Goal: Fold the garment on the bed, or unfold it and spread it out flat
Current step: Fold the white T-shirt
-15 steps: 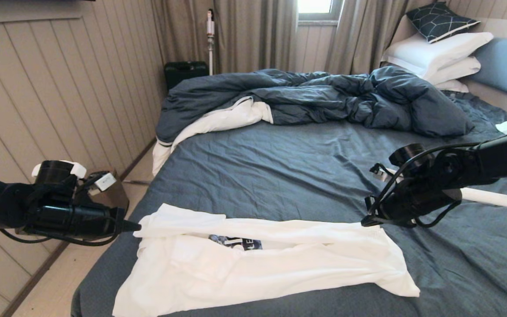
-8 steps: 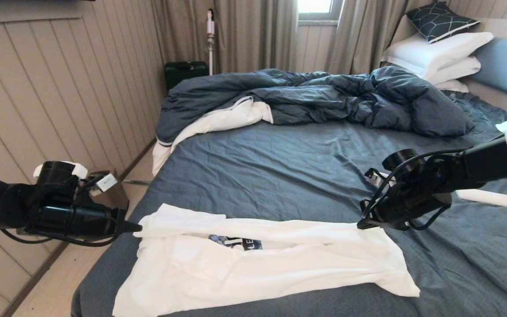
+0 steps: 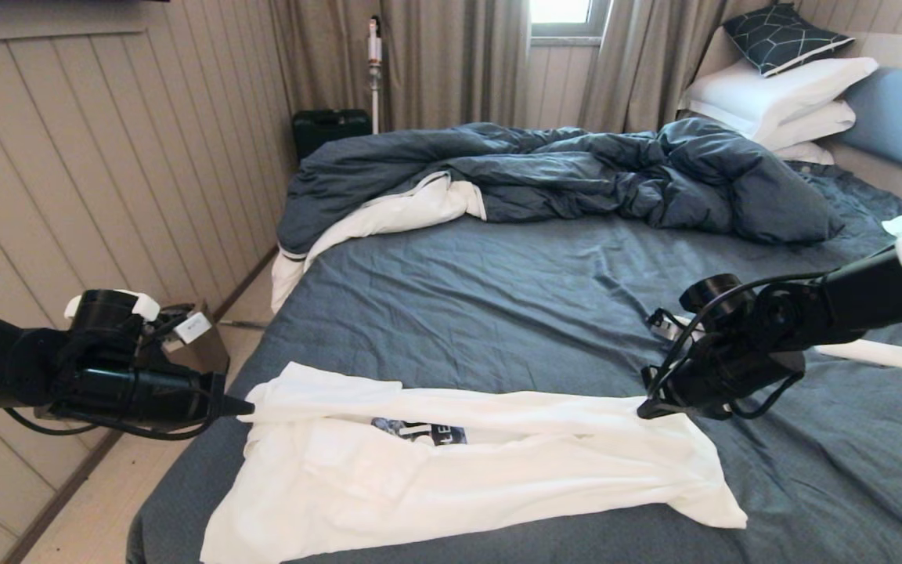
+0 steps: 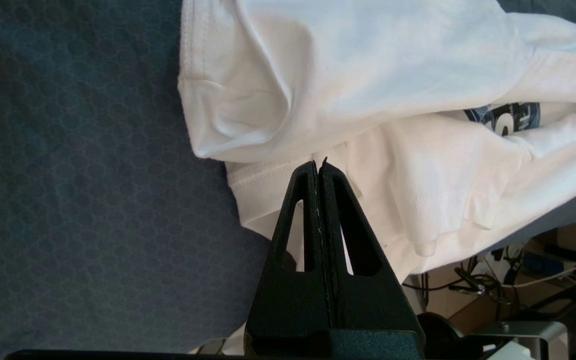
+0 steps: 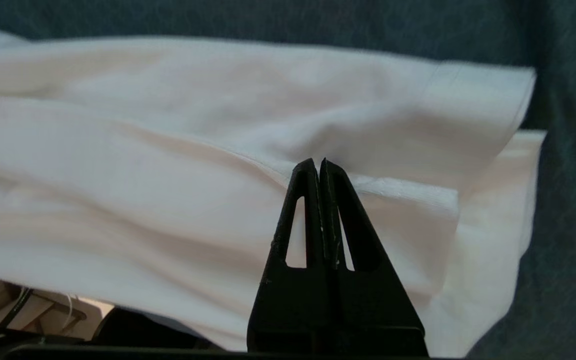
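You are looking down on a wide bed [image 3: 498, 313] with a dark blue-grey sheet. A white T-shirt [image 3: 467, 462] lies across its near edge, partly folded lengthwise, with a scrap of dark print showing in the gap between the flaps.

Your left gripper [image 3: 243, 406] sits at the shirt's left end and your right gripper [image 3: 643, 411] at its right end. Both are clenched tight, tips pressed together at the far folded edge. Each appears to pinch a thin bit of cloth (the wrist views do not make this certain, as the tips may only rest against the fabric).

The step in hand looks like smoothing or adjusting the shirt's right end with the shut right gripper. The next move calls for the right arm travelling alone toward you at the shirt's right end, while the left stays put.

No containers hold anything here; a dark case [image 3: 330, 129] stands shut by the far wall.
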Tool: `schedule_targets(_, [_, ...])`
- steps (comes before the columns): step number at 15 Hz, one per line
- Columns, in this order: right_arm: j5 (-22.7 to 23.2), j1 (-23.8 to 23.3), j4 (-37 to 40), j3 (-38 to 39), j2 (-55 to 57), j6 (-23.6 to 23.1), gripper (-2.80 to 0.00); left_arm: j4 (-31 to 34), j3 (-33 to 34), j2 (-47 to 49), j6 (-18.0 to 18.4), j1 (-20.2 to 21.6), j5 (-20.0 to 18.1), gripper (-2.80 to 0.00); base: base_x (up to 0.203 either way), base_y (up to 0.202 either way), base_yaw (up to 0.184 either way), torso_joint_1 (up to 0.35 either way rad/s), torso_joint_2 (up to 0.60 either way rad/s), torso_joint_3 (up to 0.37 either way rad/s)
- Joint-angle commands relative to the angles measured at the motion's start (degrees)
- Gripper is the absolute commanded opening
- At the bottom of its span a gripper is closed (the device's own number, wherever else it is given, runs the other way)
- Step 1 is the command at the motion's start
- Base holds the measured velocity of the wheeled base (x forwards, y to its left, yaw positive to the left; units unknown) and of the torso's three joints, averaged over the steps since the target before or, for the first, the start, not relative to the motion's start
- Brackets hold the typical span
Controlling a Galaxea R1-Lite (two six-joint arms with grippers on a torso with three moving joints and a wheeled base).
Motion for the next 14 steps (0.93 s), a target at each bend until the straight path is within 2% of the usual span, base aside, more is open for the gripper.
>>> schedule_targets(1, [0.09,0.94,0.16,2.98,-3.02,-0.03,-2.8,-0.02,-0.09,0.4,-0.06,0.02,-0.17,-2.8,0.0,0.0,0.0,0.0,0.0,0.0])
schedule_targets(11, [0.43,0.81,-1.99,17.44,-10.75,-2.85,-2.8,-0.02,-0.27,0.65,-0.06,0.02,-0.17,-2.8,0.0,0.0,0.0,0.0,0.0,0.0])
schedule_targets(12, [0.56,0.71,-4.93,17.78,-11.82,-2.78,-2.8,-0.11,-0.35,0.93,-0.06,0.02,-0.25,-2.8,0.0,0.0,0.0,0.0,0.0,0.0])
schedule_targets(14, [0.51,0.54,-6.16,15.1,-11.83,-2.37,-2.8,-0.11,-0.29,0.93,-0.06,0.02,-0.25,-2.8,0.0,0.0,0.0,0.0,0.0,0.0])
